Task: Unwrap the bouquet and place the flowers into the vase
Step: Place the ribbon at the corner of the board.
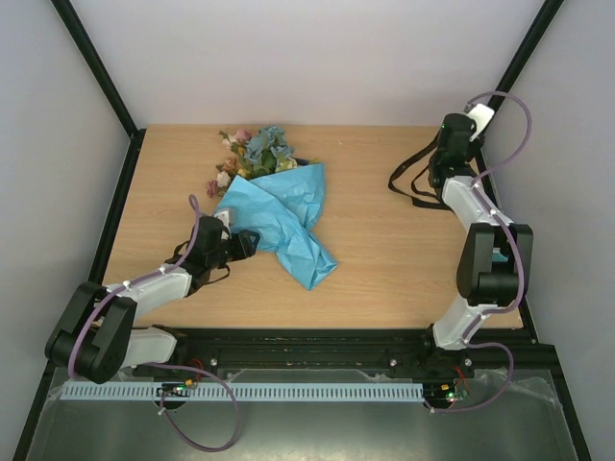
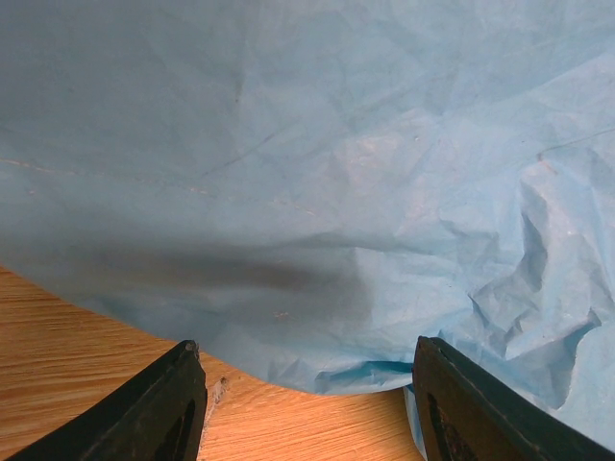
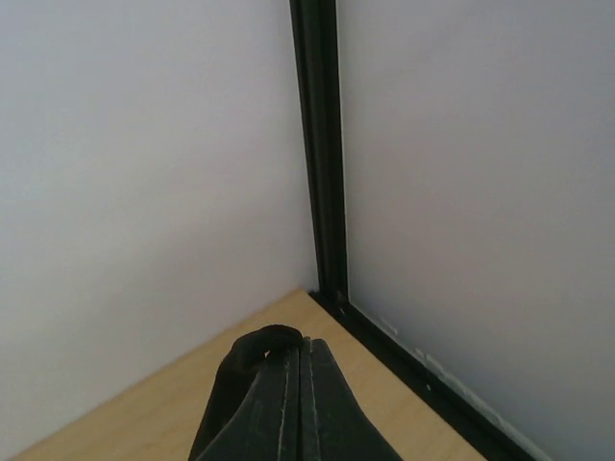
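Clearly the left gripper [image 1: 247, 240], jaws parted, sits nearer, at the bouquet's [image 1: 283, 206] left paper edge; right gripper [image 3: 298, 384], far off, pinches the ribbon [image 1: 394, 181].

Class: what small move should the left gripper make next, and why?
Probably ease the left gripper forward and grip the blue paper at its edge: the jaws stand open just short of it, and the black ribbon hangs from the right gripper.

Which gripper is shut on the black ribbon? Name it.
The right gripper, at the table's far right corner, is clamped shut on the black ribbon. The left gripper stands open at the blue paper.
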You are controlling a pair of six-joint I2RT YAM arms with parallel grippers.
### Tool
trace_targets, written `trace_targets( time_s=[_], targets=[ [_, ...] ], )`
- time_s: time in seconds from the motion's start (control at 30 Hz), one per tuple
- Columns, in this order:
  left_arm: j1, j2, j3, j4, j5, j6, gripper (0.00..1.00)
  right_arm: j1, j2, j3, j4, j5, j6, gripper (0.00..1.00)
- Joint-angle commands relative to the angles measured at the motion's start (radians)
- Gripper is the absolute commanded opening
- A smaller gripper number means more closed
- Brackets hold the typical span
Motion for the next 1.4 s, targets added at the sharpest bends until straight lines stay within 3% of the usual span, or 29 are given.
trace_targets(
  time_s=[0.0, 0.1, 0.23, 0.33, 0.5, 0.7, 0.87, 1.0, 1.13, 1.37],
  targets=[
    [0.004, -0.012, 0.0, 0.005, 0.003, 0.001, 0.6, -0.001, 0.045, 0.033, -0.107, 0.078, 0.089, 0.01],
    [0.004, -0.01, 0.001, 0.007, 0.003, 0.001, 0.6, -0.001, 0.049, 0.052, -0.168, 0.115, 0.137, 0.07],
    [0.004, -0.008, 0.003, 0.004, 0.0, 0.002, 0.6, -0.001, 0.038, 0.063, -0.27, 0.176, 0.219, 0.31],
    [0.004, -0.009, 0.007, -0.005, -0.005, 0.002, 0.6, -0.001, 0.035, 0.09, -0.372, 0.182, 0.293, 0.35],
    [0.002, -0.02, 0.004, -0.007, -0.007, 0.001, 0.6, 0.003, 0.002, 0.09, -0.479, 0.041, 0.34, 0.44],
    [0.002, -0.027, 0.004, -0.011, -0.011, 0.001, 0.6, 0.023, -0.043, 0.102, -0.612, 0.072, 0.47, 0.48],
    [0.002, -0.034, 0.001, -0.006, -0.008, 0.001, 0.61, 0.079, -0.11, 0.014, -0.568, -0.248, 0.327, 0.48],
    [0.001, -0.035, 0.0, -0.001, 0.006, -0.001, 0.61, 0.168, -0.17, -0.082, -0.546, -0.34, 0.286, 0.47],
    [0.0, -0.04, 0.0, 0.0, 0.018, 0.004, 0.62, 0.212, -0.233, -0.243, -0.424, -0.681, 0.249, 0.47],
    [-0.042, -0.105, 0.012, -0.031, 0.013, 0.032, 0.65, 0.369, -0.292, -0.437, -0.33, -0.819, 0.224, 0.56]
  ],
)
